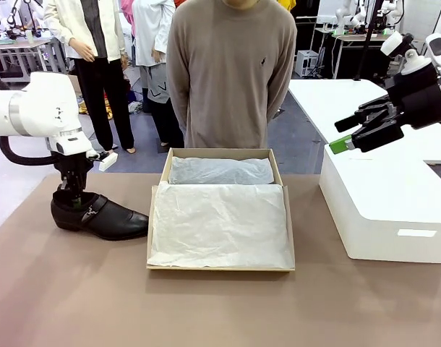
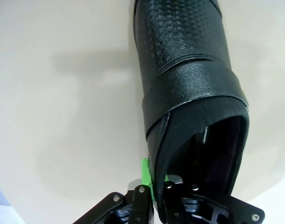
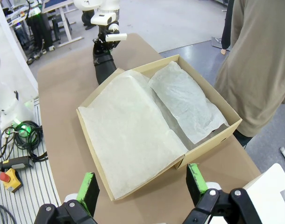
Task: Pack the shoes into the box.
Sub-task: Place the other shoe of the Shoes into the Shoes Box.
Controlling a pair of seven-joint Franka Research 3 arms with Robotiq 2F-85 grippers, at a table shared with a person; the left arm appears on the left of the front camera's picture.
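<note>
One glossy black leather dress shoe (image 1: 97, 215) sits on the brown tabletop (image 1: 76, 289), left of the open tan cardboard box (image 1: 220, 153). My left claw (image 1: 74, 194) pinches its heel collar; my right claw (image 1: 347, 135) hangs spread. I'd lift slowly, toe level.

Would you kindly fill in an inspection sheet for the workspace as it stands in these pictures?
Surface: brown table, shared with a person.
Job's things: one black shoe lies on the table, left of the box. The box is open and lined with white tissue paper.
Clutter: a white block stands right of the box.
Grippers: left gripper shut on the shoe, fingers pinching the rim of its opening at the heel. Right gripper open, raised over the white block.
Cables: coiled cables and a red emergency stop button on a white slatted platform beside the table.
Surroundings: the person stands at the far side, behind the box.
</note>
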